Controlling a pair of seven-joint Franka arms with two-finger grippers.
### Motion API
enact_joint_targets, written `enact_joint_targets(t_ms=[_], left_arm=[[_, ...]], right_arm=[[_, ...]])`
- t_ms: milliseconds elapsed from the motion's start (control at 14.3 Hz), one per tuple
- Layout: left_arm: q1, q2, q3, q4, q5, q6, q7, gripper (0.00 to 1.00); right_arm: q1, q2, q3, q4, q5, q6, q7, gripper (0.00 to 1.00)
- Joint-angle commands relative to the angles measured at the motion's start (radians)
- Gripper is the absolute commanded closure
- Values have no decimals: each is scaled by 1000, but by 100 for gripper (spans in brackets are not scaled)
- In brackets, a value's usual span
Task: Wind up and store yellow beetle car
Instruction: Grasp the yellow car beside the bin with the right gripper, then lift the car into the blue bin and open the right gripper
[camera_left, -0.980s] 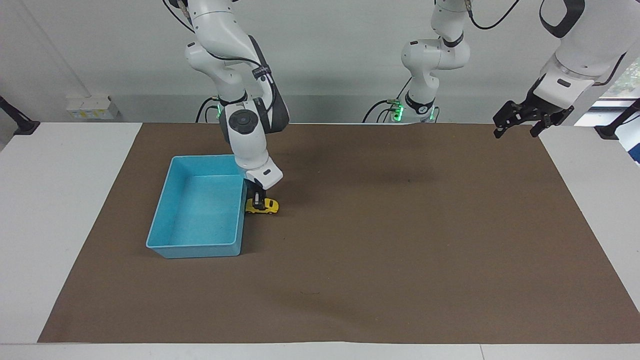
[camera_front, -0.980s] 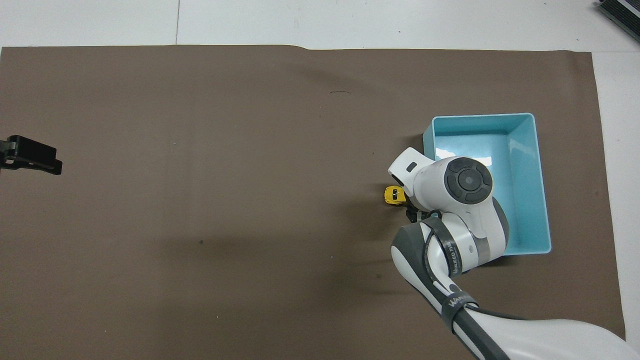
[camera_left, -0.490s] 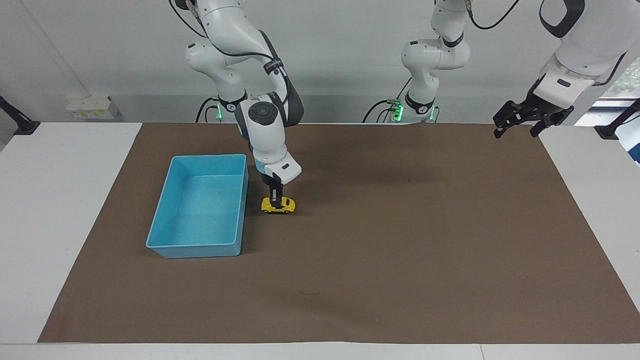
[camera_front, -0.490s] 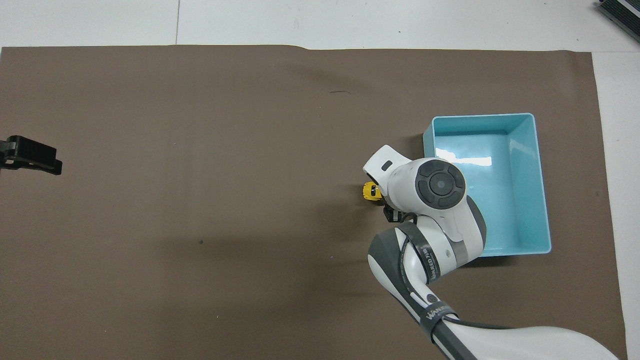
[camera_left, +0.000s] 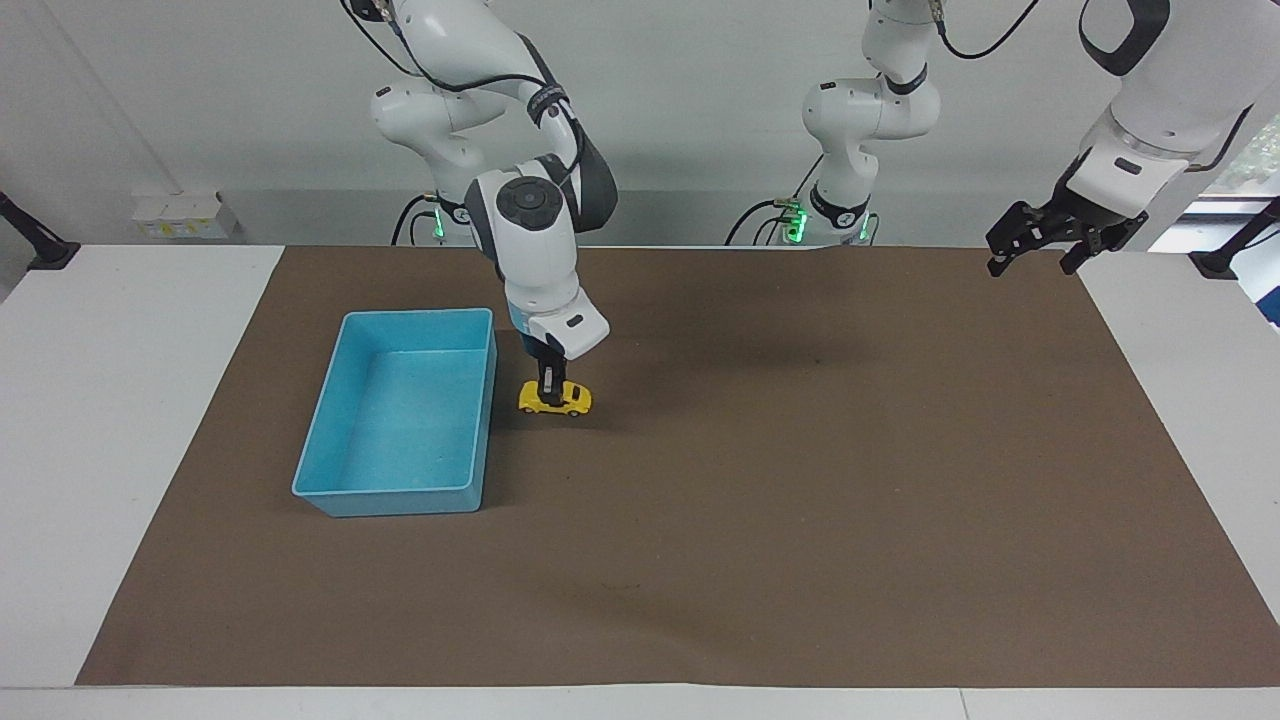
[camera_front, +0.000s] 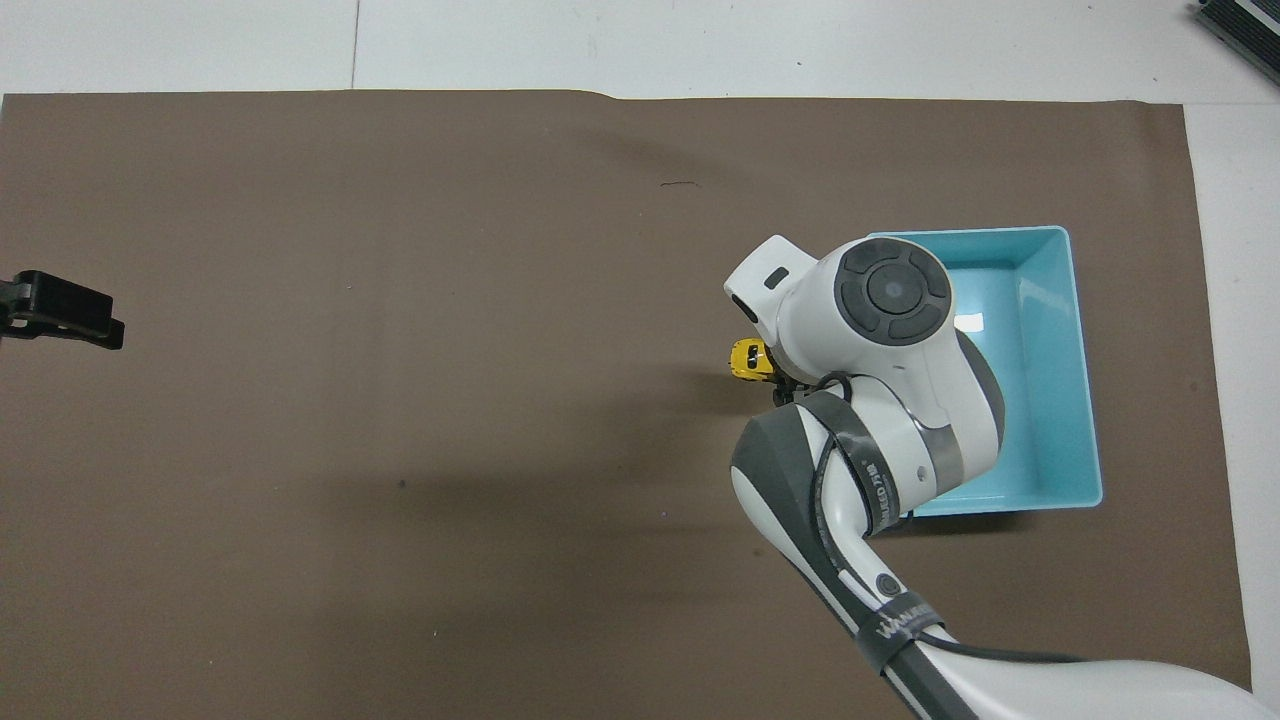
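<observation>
The yellow beetle car (camera_left: 556, 400) is a tiny yellow toy with dark windows. My right gripper (camera_left: 547, 389) is shut on its roof from above and holds it slightly tilted well above the brown mat, beside the blue bin (camera_left: 330, 440). In the overhead view only one end of the car (camera_front: 749, 359) shows from under the right arm's wrist, next to the bin (camera_front: 1085, 400). The bin holds nothing. My left gripper (camera_left: 1038, 245) is open and waits in the air over the mat's edge at the left arm's end; it also shows in the overhead view (camera_front: 62, 316).
The brown mat (camera_left: 800, 480) covers most of the white table. The right arm's wrist and forearm hang over the bin's side that faces the car.
My right gripper has drawn the car along the mat away from the bin's wall toward the left arm's end, then raised it well up. The left arm has not moved.
</observation>
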Motion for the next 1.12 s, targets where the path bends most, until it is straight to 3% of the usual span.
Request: enact_joint_targets(t_ms=[0,490,840,1050], left_arm=[[9,-10,-8,2,2,-14,-10,0],[9,-10,-8,2,2,-14,-10,0],[9,-10,-8,1,2,-14,-10,0],[9,-10,-8,1,2,-14,-10,0]], right_arm=[[-49,-42,-3,27,-8,-78,-38,100],[-218,-89,-5,4,-7,-158,-290,100],[-308,-160,-6,-134,-8,-114,-420,100],[-325,-207,-6,-253,-11,-15,-450,100]])
